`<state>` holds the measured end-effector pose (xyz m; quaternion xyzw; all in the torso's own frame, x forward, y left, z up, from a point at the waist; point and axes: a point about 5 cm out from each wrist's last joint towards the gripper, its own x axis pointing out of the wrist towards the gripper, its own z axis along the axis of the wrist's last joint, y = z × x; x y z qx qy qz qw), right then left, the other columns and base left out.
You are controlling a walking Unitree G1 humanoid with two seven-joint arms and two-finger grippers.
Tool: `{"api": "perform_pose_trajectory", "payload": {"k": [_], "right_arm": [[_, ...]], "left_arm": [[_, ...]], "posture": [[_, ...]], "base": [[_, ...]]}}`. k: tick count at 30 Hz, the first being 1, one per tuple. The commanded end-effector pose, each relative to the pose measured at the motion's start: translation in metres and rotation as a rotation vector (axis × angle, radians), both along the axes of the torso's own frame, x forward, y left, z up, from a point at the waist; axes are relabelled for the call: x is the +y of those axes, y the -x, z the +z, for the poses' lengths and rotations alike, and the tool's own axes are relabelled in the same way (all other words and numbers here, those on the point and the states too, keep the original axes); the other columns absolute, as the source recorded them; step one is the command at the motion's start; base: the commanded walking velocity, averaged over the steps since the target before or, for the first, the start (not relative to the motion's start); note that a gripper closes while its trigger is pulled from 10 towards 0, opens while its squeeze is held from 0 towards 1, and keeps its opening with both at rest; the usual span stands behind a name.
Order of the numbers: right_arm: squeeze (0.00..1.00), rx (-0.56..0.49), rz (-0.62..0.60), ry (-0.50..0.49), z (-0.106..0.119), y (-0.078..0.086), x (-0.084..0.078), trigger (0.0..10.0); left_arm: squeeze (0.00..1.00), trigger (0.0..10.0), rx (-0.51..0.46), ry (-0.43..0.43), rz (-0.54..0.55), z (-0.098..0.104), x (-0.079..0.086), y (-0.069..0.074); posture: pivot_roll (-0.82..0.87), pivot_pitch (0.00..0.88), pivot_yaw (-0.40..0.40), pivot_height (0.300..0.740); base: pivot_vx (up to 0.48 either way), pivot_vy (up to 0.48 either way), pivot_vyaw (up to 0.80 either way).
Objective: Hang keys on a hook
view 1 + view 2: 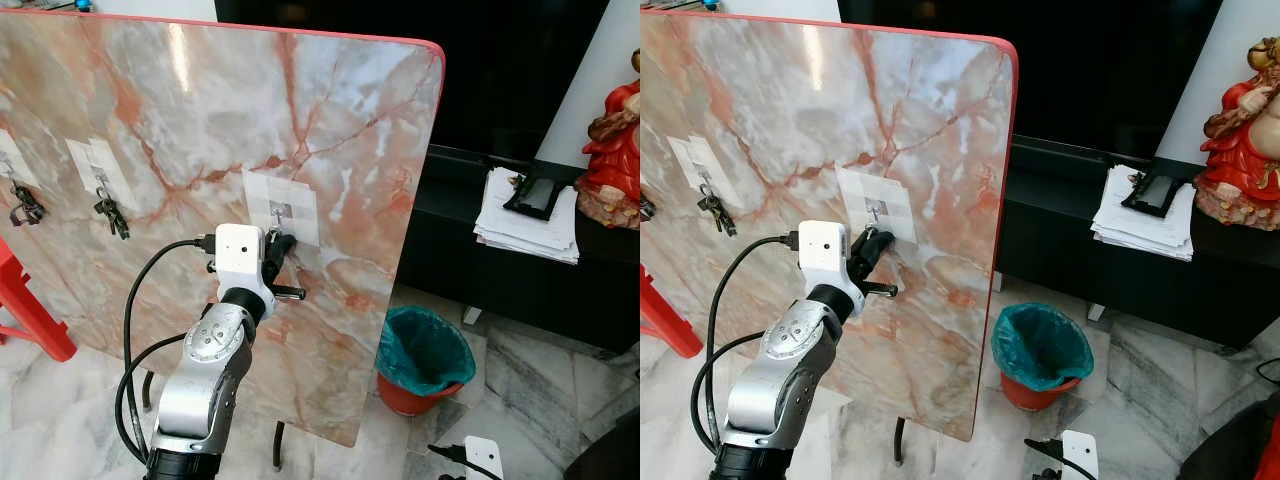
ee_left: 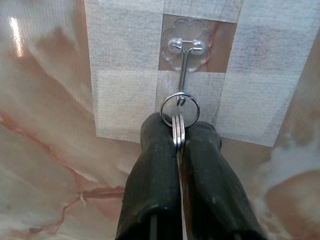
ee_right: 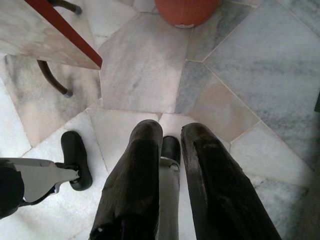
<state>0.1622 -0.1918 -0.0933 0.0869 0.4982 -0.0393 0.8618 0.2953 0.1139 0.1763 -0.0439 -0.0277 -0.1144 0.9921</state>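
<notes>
A clear stick-on hook (image 2: 185,65) sits on a pale taped patch of the tilted marble board (image 1: 200,120). My left gripper (image 2: 178,131) is raised against that patch, shut on a silver key ring (image 2: 180,107). The ring is looped over the hook's upturned tip. In the eye views the same gripper (image 1: 278,242) touches the board just under the hook (image 1: 277,212). Any keys on the ring are hidden behind the fingers. My right gripper (image 3: 172,135) hangs low, pointing at the floor, fingers slightly apart with nothing between them.
Two more hooks at the board's left carry dark key bunches (image 1: 112,215) (image 1: 25,208). A red bin with a teal liner (image 1: 425,355) stands right of the board. A black cabinet holds stacked papers (image 1: 525,215) and a red figurine (image 1: 612,150). A red stool (image 1: 25,300) is at left.
</notes>
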Motion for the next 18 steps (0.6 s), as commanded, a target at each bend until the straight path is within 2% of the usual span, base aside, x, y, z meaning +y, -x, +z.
{"api": "perform_pose_trajectory", "payload": {"k": [1,14,18], "right_arm": [[0.00,0.006,0.004,0.003,-0.0002,0.0010,-0.0019,10.0],[0.00,0.012,0.007,-0.005,-0.0003,0.0013,-0.0014,10.0],[0.00,0.016,0.012,-0.006,-0.0005,0.0015,-0.0015,10.0]], "left_arm": [[0.00,10.0,0.005,0.004,-0.007,0.0035,-0.0017,-0.0033],[0.00,10.0,0.036,0.035,-0.018,0.0020,-0.0043,-0.0032],[0.00,10.0,0.081,0.054,-0.023,-0.0033,-0.0043,0.0009]], "posture": [[0.03,0.000,-0.040,0.740],[0.03,0.000,-0.038,0.740],[0.03,0.000,-0.039,0.740]], "base": [[0.000,0.000,0.00],[0.000,0.000,0.00],[0.000,0.000,0.00]]}}
